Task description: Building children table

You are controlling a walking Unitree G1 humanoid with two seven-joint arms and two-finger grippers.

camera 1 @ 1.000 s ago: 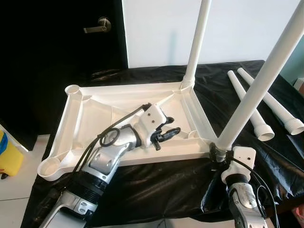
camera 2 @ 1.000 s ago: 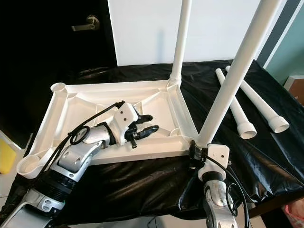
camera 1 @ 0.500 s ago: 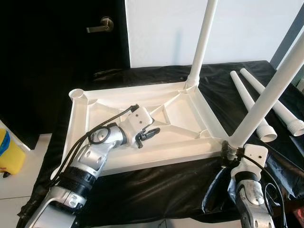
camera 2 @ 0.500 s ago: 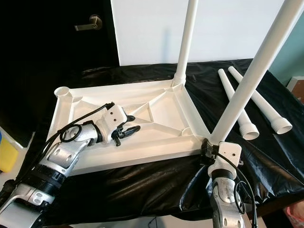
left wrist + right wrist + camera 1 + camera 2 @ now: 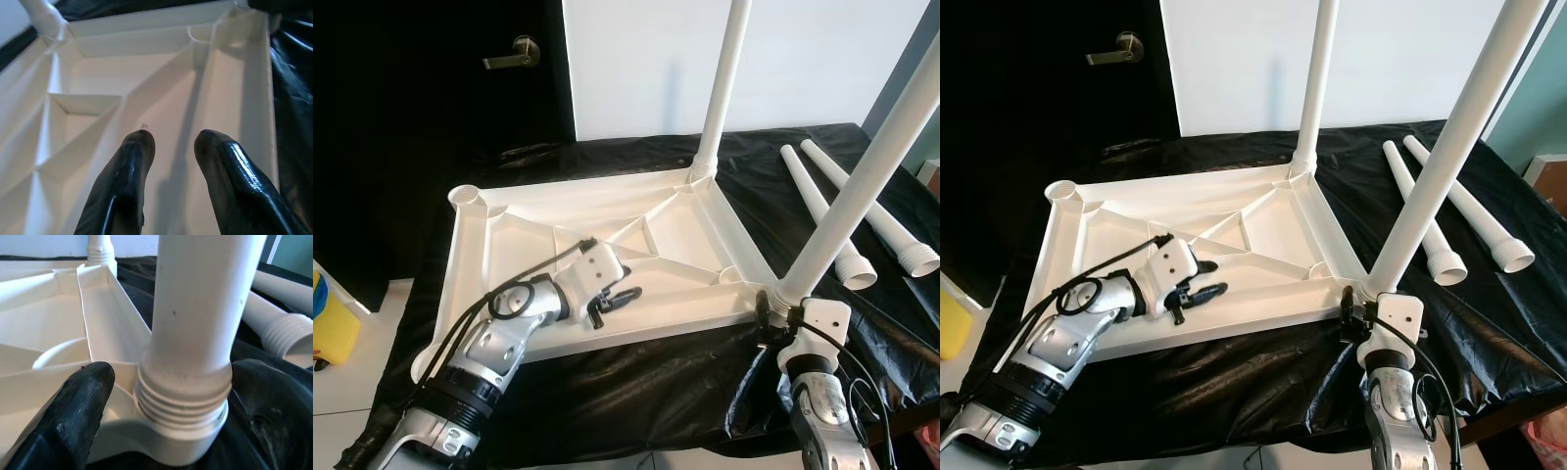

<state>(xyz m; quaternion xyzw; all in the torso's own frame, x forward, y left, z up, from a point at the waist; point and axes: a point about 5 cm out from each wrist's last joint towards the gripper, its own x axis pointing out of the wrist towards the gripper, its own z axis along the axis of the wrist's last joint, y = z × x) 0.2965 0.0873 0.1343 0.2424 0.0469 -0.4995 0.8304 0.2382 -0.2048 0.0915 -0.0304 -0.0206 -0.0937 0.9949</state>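
White plastic tabletop [image 5: 558,211] is seen lying upside down on a desk covered in black sheeting [image 5: 636,392], its ribbed underside facing up and its long axis running from the robot's left to its right. No brand, label or writing can be read on any part. Two screwed-in legs stand upright from the right-hand corners: the far leg [image 5: 722,88] and the near leg [image 5: 862,176], both cut off by the top edge of the eye views. Two loose legs [image 5: 847,220] lie side by side on the sheeting to the right, threaded ends toward the robot. The left hand [image 5: 612,299] is held over the ribbed underside near the front edge, its fingers [image 5: 127,186] parted and empty. The right hand [image 5: 164,396] is placed at the near leg's threaded base, one finger on each side; whether the leg is actually gripped cannot be told. A door handle [image 5: 514,51] shows against the dark background.
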